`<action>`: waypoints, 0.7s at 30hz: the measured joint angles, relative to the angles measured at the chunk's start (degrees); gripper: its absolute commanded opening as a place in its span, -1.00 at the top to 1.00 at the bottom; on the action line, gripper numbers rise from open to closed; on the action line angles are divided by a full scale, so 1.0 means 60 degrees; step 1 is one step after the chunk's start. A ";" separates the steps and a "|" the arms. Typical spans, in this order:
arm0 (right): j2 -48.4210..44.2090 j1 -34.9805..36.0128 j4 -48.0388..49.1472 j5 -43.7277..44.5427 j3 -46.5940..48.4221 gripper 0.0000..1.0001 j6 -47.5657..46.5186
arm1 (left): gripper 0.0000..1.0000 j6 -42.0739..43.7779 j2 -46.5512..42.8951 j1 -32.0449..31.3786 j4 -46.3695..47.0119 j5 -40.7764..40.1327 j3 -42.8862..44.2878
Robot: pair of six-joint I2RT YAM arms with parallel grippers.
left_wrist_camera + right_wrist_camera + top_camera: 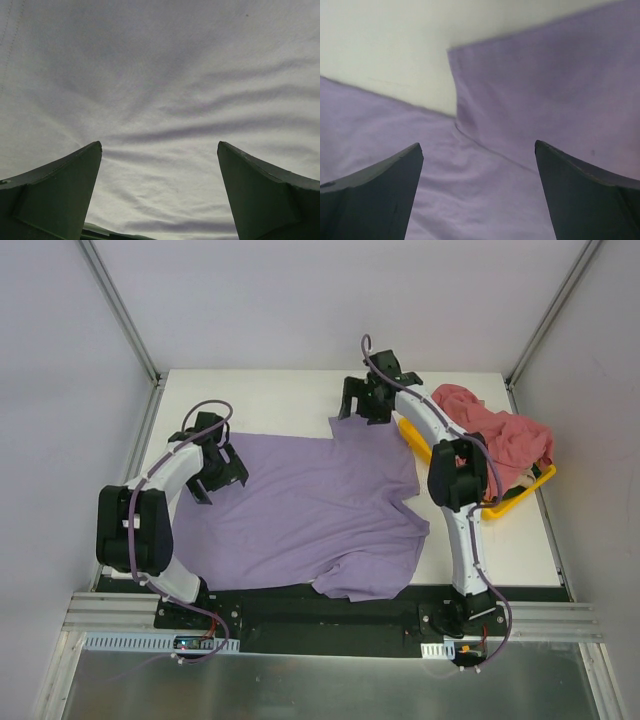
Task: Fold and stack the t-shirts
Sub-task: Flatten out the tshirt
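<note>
A lavender purple t-shirt (pixel 300 510) lies spread flat across the middle of the table. My left gripper (pixel 218 472) hovers over its far left corner, open, with only wrinkled fabric (pixel 165 90) between the fingers. Over the shirt's far right sleeve my right gripper (pixel 362 400) stands open, holding nothing; its view shows the sleeve (pixel 545 95) and body fabric under the jaws. Dusty pink-red t-shirts (pixel 495 430) are heaped at the back right.
A yellow plastic tray (pixel 510 502) holds the pink-red heap at the right edge. White table (pixel 270 400) shows beyond the shirt's far hem. Frame posts stand at the back corners.
</note>
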 measured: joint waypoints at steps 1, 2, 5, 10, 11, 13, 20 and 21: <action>-0.0251 0.0000 -0.0124 0.0069 -0.0441 -0.92 -0.0117 | -0.98 0.0000 -0.0076 0.0000 0.0000 0.0000 0.0000; -0.0503 0.0000 -0.0277 0.0138 -0.0827 -0.92 -0.0208 | -0.98 0.0000 -0.0157 0.0000 0.0000 0.0000 0.0000; -0.1698 0.0000 -0.0838 0.0324 -0.2459 -0.92 -0.0528 | -0.98 0.0000 -0.0346 0.0000 -0.0004 0.0000 0.0004; -0.3242 0.0000 -0.1508 0.0561 -0.4299 -0.92 -0.0838 | -0.98 0.0004 -0.0306 0.0011 -0.0062 0.0113 0.0135; -0.3326 0.0000 -0.1577 0.0597 -0.4477 -0.92 -0.0871 | -0.98 0.0007 -0.0200 0.0015 -0.0076 0.0171 0.0244; -0.3330 0.0000 -0.1636 0.0627 -0.4717 -0.92 -0.0911 | -0.98 0.0058 0.0175 0.0018 -0.0073 0.0313 0.0601; -0.2029 0.0000 -0.2295 0.0627 -0.4065 -0.92 -0.1413 | -0.98 0.0386 0.2157 0.0310 -0.0069 0.0659 0.1902; -0.1741 -0.0011 -0.2379 0.0630 -0.3807 -0.92 -0.1490 | -0.98 0.0423 0.2397 0.0375 -0.0087 0.0678 0.2047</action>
